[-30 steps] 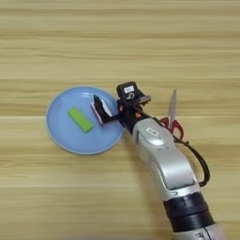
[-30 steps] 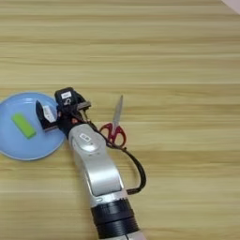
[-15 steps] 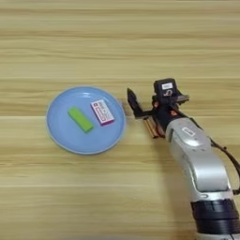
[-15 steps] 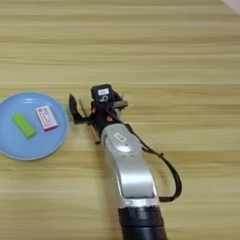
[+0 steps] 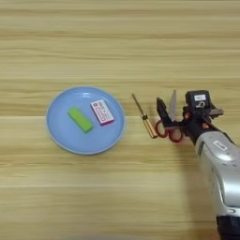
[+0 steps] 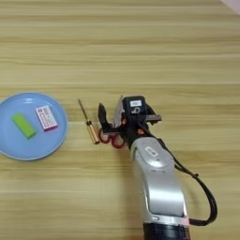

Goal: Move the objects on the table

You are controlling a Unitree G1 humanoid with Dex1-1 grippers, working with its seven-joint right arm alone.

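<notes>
Right gripper (image 5: 174,110) sits right of centre in the frame, black fingers (image 5: 161,110) spread wide, holding nothing. It is poised right over the red-handled scissors (image 5: 171,127); one finger shows left of the blade, the other is hard to make out behind the gripper body. Can't tell if a finger touches the scissors. Silver forearm (image 6: 157,180) runs down from the gripper to the bottom edge.

Scissors lie with the blade pointing toward the top of the frame and the red loops below, partly covered by the gripper. Just left of them the thin yellow-handled screwdriver (image 5: 145,123) lies on the table (image 5: 117,42), slanted, tip to upper left, handle to lower right, handle end close beside the scissor loops.

Further left, middle left of the frame, round light-blue plate (image 5: 61,138). On it small green rectangular block (image 5: 79,119) left of centre, small red-and-white flat box (image 5: 102,112) just to its right, the two apart, both lying flat.
</notes>
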